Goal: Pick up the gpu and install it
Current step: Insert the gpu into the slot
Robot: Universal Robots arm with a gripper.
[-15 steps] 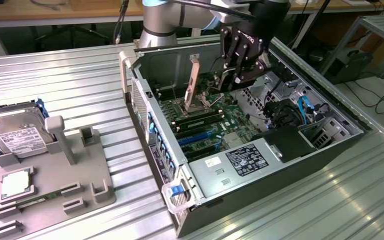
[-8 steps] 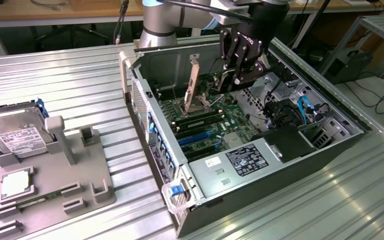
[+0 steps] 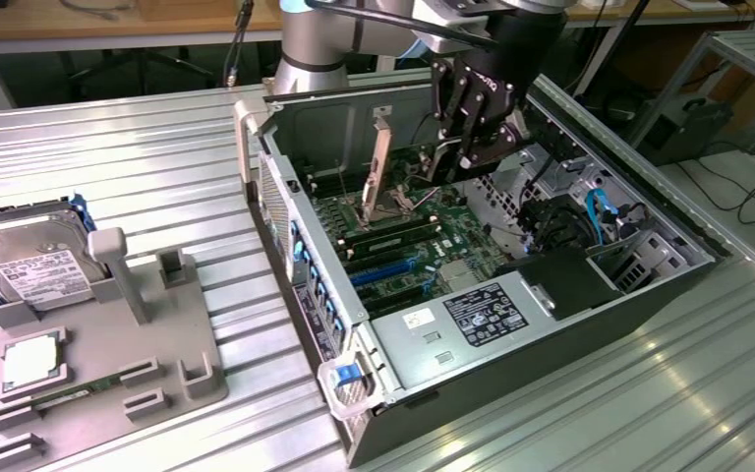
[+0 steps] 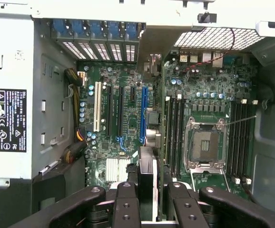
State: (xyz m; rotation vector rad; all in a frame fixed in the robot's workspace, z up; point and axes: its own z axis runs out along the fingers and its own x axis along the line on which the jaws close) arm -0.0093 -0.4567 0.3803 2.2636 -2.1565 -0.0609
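My gripper (image 3: 472, 147) hangs inside the open computer case (image 3: 351, 393), above the motherboard (image 3: 411, 246). It is shut on the gpu (image 4: 146, 173), a thin dark card seen edge-on between the black fingers (image 4: 126, 202), with a pale strip along one side. In the exterior view the gpu (image 3: 480, 157) shows as a dark piece under the fingertips. The card is held over the board near the long blue expansion slot (image 4: 142, 114), apart from it. Black slots (image 4: 121, 111) and a white slot (image 4: 97, 107) lie beside the blue one.
An open CPU socket (image 4: 204, 145) and memory slots sit beside the card's path. The silver power supply (image 3: 476, 315) fills the case's near end, cables (image 3: 601, 211) its right. On the exterior view's left, a grey fixture (image 3: 154, 334) holds a hard drive (image 3: 24, 261).
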